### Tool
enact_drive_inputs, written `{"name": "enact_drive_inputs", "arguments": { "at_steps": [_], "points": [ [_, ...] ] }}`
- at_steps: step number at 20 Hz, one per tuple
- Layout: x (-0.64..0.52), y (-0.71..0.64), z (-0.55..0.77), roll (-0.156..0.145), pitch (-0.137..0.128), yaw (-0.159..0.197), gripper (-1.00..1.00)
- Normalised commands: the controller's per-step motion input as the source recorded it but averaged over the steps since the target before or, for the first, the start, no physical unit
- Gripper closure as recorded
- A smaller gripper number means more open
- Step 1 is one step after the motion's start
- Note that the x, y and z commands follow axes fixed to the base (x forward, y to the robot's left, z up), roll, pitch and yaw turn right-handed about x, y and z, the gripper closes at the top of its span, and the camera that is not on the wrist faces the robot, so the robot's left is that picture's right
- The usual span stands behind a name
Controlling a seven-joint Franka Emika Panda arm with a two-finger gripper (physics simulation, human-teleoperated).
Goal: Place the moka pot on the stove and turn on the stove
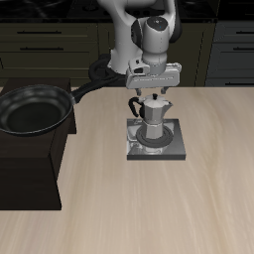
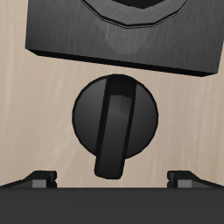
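The silver moka pot [image 1: 153, 120] stands upright on the grey stove [image 1: 175, 145], over its burner. My gripper [image 1: 150, 102] hangs just above and behind the pot, over the stove's back edge, open and holding nothing. In the wrist view the stove's round black knob [image 2: 114, 122] lies straight below the gripper [image 2: 112, 179]. Its bar handle is turned slightly off straight, and the fingertips [image 2: 40, 178] stand wide apart to either side, apart from the knob. The dark stove plate [image 2: 61, 39] and the pot's faceted base [image 2: 131, 9] show beyond the knob.
A black frying pan [image 1: 35, 107] rests on a large black cabinet block [image 1: 30, 164] beside the stove, its handle pointing toward the robot's base. Dark drawers [image 1: 50, 45] line the back. Bare wooden tabletop [image 1: 169, 208] stretches to the front edge.
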Motion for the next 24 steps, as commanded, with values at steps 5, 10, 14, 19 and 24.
{"name": "enact_drive_inputs", "arguments": {
  "at_steps": [5,10,14,19,24],
  "points": [
    [-0.06,-0.03,-0.13,0.009,0.016,0.019,-1.0],
    [0.0,-0.05,-0.13,-0.011,0.017,0.005,-1.0],
    [-0.03,0.03,-0.18,-0.004,0.039,-0.004,-1.0],
    [-0.05,0.02,-0.18,0.006,0.049,-0.029,-1.0],
    [-0.02,-0.05,-0.13,0.015,0.041,-0.026,-1.0]
  ]
}}
